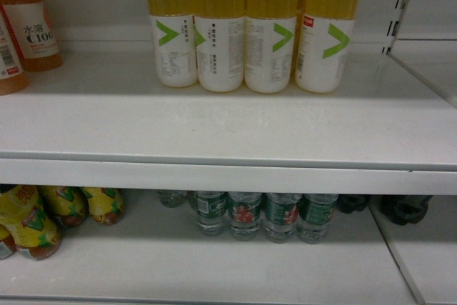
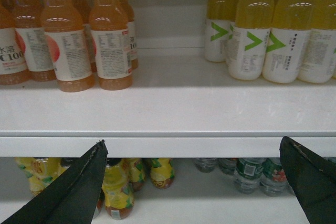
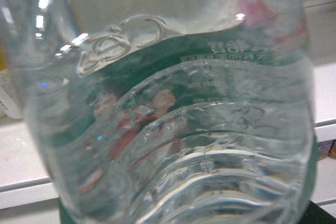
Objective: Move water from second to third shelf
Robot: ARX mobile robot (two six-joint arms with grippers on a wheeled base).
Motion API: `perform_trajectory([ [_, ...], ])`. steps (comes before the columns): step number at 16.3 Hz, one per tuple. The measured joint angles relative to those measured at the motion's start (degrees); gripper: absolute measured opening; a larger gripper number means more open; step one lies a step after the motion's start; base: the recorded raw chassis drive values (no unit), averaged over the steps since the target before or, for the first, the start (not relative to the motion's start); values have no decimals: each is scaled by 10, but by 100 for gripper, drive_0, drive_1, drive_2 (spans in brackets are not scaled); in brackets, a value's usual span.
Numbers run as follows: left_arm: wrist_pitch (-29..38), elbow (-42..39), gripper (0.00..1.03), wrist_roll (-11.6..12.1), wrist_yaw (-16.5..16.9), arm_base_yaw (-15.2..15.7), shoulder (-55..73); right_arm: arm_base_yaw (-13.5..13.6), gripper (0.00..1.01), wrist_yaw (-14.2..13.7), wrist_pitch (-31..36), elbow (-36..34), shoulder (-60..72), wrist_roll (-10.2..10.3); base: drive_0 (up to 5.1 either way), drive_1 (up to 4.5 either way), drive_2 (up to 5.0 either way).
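- The clear ribbed plastic water bottle with a dark green label (image 3: 173,129) fills the right wrist view, blurred and cut off at top and bottom; the right jaws are hidden behind it.
- The white metal shelf board (image 1: 228,175) hides the tops of the small green-labelled water bottles (image 1: 246,213) below.
- Dark objects (image 1: 403,207) at far right are too dim to identify.

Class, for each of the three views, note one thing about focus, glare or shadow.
Head view: the lower shelf lies in shadow, its water bottles dim. Left wrist view: sharp, even light, glare on the yellow bottles. Right wrist view: the water bottle fills the frame, blurred, with bright highlights.
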State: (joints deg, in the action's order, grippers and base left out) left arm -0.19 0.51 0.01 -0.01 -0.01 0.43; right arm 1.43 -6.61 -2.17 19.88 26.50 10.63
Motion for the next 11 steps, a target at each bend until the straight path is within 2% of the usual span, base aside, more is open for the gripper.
perform_trajectory([
  [11, 0, 0, 98, 0, 0, 0, 0, 0, 43, 1, 0, 0, 0, 0, -416, 218, 218],
])
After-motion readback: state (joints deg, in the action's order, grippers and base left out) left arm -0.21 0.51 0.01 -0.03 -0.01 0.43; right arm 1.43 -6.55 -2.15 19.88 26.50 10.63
